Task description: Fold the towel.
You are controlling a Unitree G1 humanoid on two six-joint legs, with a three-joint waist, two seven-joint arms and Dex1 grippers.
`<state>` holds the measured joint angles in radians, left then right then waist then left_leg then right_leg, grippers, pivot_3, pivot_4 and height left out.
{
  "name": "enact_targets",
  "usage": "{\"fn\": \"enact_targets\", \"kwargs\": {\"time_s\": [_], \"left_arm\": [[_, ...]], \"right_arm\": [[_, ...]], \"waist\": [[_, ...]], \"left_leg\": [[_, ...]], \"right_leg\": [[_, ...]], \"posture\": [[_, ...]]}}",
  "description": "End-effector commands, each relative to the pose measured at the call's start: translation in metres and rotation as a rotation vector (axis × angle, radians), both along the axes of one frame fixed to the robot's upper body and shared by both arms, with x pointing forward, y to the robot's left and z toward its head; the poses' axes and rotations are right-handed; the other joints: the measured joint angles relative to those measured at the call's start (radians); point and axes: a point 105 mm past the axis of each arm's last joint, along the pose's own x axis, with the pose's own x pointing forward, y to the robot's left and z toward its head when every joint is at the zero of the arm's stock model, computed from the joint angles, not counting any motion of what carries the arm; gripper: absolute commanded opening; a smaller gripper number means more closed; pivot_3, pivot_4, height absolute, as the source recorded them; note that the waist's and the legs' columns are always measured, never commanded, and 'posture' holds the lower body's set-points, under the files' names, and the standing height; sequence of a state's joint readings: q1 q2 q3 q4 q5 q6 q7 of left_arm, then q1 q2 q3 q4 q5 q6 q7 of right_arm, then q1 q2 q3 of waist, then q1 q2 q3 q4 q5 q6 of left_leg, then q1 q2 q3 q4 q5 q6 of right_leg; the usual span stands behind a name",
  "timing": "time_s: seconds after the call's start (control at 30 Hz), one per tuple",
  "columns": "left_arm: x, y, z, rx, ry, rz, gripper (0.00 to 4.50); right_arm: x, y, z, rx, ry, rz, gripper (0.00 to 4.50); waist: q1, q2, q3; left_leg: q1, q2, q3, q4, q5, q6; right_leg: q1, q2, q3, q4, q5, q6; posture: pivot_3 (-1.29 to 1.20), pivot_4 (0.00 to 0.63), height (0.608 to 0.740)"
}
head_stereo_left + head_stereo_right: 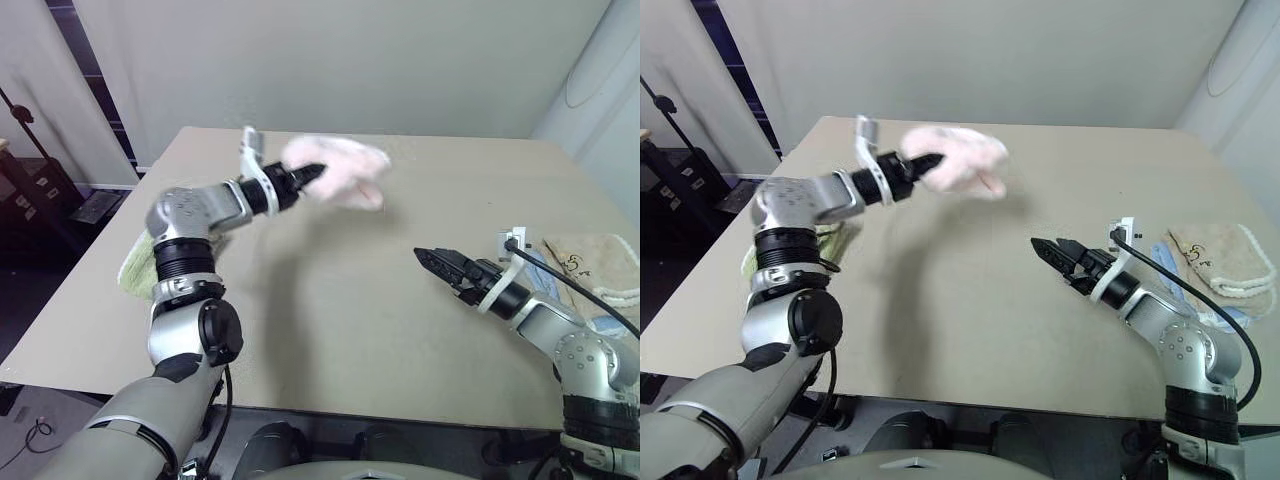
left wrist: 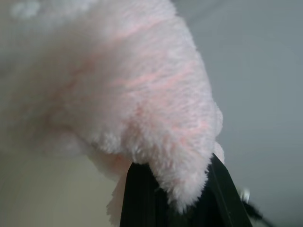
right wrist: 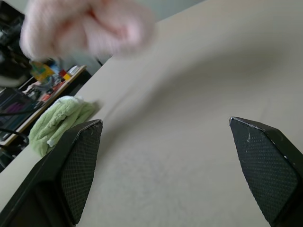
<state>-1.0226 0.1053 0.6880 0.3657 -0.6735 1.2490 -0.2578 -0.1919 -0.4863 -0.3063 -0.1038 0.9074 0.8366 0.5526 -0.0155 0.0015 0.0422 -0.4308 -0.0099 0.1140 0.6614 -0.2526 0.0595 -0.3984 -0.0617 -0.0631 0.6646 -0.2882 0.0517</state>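
Observation:
The towel (image 1: 340,168) is a pale pink fluffy bundle hanging in the air over the far middle of the table (image 1: 350,330). My left gripper (image 1: 312,174) is shut on its near edge and points level toward the right. In the left wrist view the pink pile (image 2: 132,85) drapes over the black fingers (image 2: 139,198). My right gripper (image 1: 432,262) hovers low over the table's right side, open and holding nothing, pointing toward the left. Its wrist view shows the wide-spread fingers (image 3: 78,161) and the blurred pink towel (image 3: 90,28) beyond them.
A light green towel (image 1: 135,262) lies crumpled at the table's left edge, under my left arm. A beige towel (image 1: 595,262) with a dark embroidered mark lies at the right edge, next to a small white holder (image 1: 512,243) and a black cable (image 1: 590,295).

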Motion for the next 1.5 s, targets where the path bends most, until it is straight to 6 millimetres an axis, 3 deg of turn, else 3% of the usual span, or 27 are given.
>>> {"fn": "enact_targets", "kwargs": {"time_s": [0.03, 0.3, 0.47, 0.57, 0.7, 0.83, 1.07, 1.2, 1.4, 1.5], "left_arm": [[-0.009, 0.043, 0.024, -0.006, -0.082, 0.206, 0.02], [-0.034, 0.113, 0.006, 0.016, -0.012, 0.479, 0.02], [-0.063, 0.164, -0.005, 0.099, -0.015, 0.608, 0.02], [-0.075, 0.179, -0.006, 0.132, -0.031, 0.634, 0.02], [-0.088, 0.185, -0.024, 0.149, -0.007, 0.569, 0.02], [-0.087, 0.189, -0.05, 0.121, 0.049, 0.581, 0.02], [-0.083, 0.193, -0.063, 0.067, 0.08, 0.575, 0.02], [-0.094, 0.189, -0.083, 0.075, 0.135, 0.529, 0.02], [-0.101, 0.194, -0.083, 0.046, 0.125, 0.521, 0.02], [-0.102, 0.206, -0.089, 0.024, 0.148, 0.585, 0.02]], "right_arm": [[0.007, 0.015, 0.008, 0.004, -0.044, 0.073, 4.5], [0.013, 0.041, -0.001, -0.006, -0.03, 0.206, 4.5], [0.013, 0.059, -0.005, 0.006, -0.022, 0.292, 4.5], [0.012, 0.066, -0.009, 0.001, -0.015, 0.323, 4.5], [0.011, 0.075, -0.011, -0.02, -0.018, 0.359, 4.5], [0.011, 0.079, -0.01, -0.026, -0.026, 0.37, 4.5], [0.007, 0.075, -0.011, -0.052, -0.026, 0.376, 4.5], [0.004, 0.073, -0.015, -0.085, -0.017, 0.37, 4.5], [0.003, 0.073, -0.018, -0.102, -0.013, 0.368, 4.5], [0.005, 0.073, -0.016, -0.11, -0.019, 0.373, 4.5]], "waist": [[0.002, 0.0, 0.0], [0.003, -0.001, 0.0], [-0.003, -0.001, 0.0], [0.0, -0.001, 0.0], [0.002, -0.002, 0.0], [0.002, -0.003, -0.001], [0.0, -0.005, -0.002], [-0.005, -0.005, -0.002], [0.001, -0.005, -0.002], [-0.001, -0.005, -0.002]], "left_leg": [[0.0, 0.0, 0.0, 0.0, 0.0, 0.0], [0.002, 0.0, 0.0, 0.001, 0.001, -0.002], [0.004, 0.0, 0.0, 0.0, 0.003, -0.006], [0.004, 0.0, 0.0, -0.003, 0.005, -0.009], [0.004, 0.0, 0.001, -0.004, 0.005, -0.009], [0.004, 0.0, 0.002, -0.006, 0.003, -0.007], [0.004, 0.0, 0.003, -0.014, 0.006, -0.012], [0.004, 0.0, 0.003, -0.015, 0.006, -0.012], [0.004, 0.0, 0.003, -0.015, 0.006, -0.012], [0.004, 0.0, 0.003, -0.015, 0.006, -0.012]], "right_leg": [[0.0, 0.0, 0.0, 0.0, 0.0, 0.0], [0.003, 0.001, 0.0, 0.0, 0.0, 0.0], [0.003, 0.001, 0.0, 0.001, 0.0, 0.0], [0.001, 0.001, 0.0, 0.0, 0.0, 0.0], [-0.002, 0.001, 0.0, 0.0, -0.002, -0.003], [-0.002, 0.0, 0.001, -0.002, -0.001, -0.005], [-0.007, 0.0, 0.001, -0.002, 0.001, -0.009], [-0.008, 0.0, 0.001, -0.002, 0.001, -0.009], [-0.008, 0.0, 0.001, -0.002, 0.0, -0.009], [-0.008, 0.0, 0.001, -0.003, 0.001, -0.011]], "posture": [[0.0, 0.0, 0.74], [0.0, 0.0, 0.74], [0.0, 0.0, 0.74], [0.0, 0.0, 0.74], [0.0, 0.0, 0.74], [0.0, 0.0, 0.74], [0.0, 0.0, 0.74], [0.0, 0.0, 0.74], [0.0, 0.0, 0.74], [0.0, 0.0, 0.74]]}}
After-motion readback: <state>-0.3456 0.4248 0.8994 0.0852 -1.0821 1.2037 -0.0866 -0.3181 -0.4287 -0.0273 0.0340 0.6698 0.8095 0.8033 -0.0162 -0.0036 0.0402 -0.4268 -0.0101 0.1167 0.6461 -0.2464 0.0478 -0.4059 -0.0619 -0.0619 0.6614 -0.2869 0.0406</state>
